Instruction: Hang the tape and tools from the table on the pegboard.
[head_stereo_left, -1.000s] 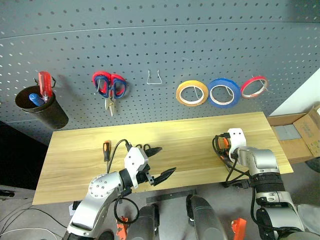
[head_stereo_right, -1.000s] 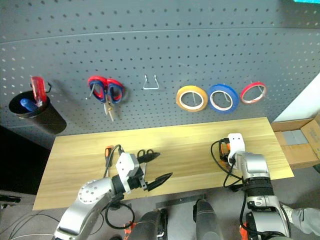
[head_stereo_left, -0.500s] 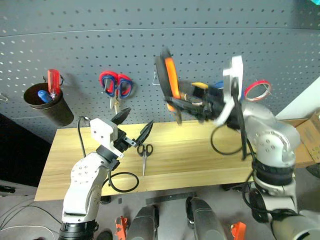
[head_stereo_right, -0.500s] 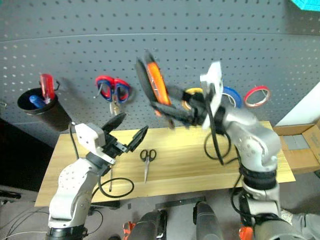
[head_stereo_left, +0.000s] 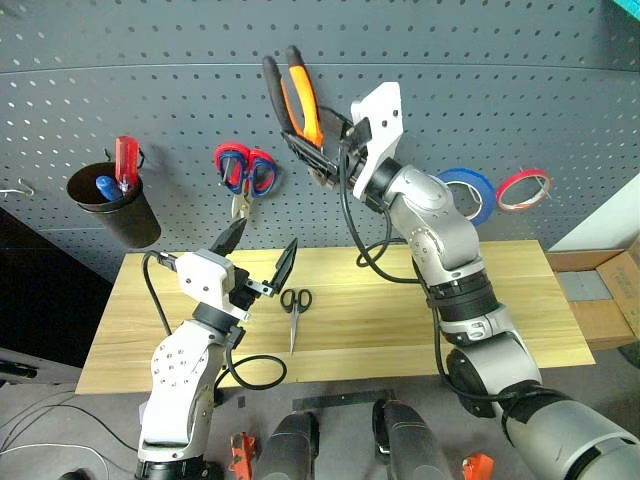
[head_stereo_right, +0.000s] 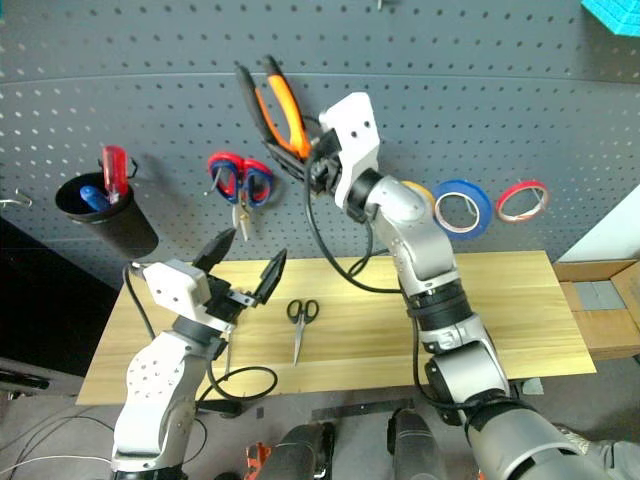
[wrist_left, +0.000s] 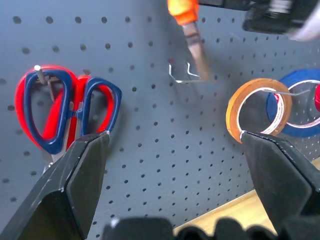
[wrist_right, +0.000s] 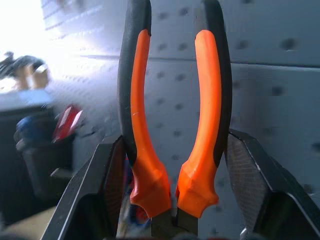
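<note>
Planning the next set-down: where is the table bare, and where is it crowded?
Bare: the table's right half, from the right arm out to its right end. Crowded: the left-centre, where the black-handled scissors lie beside the open left tool and its cable. On the pegboard, the wire hook between red-and-blue scissors and tape rolls is free.

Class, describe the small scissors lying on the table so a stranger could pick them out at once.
Start at the wooden table below the pegboard. The black scissors lie left of its middle, beside the left gripper. Unlike the red and blue scissors hanging above, they have black handles and lie flat.
</note>
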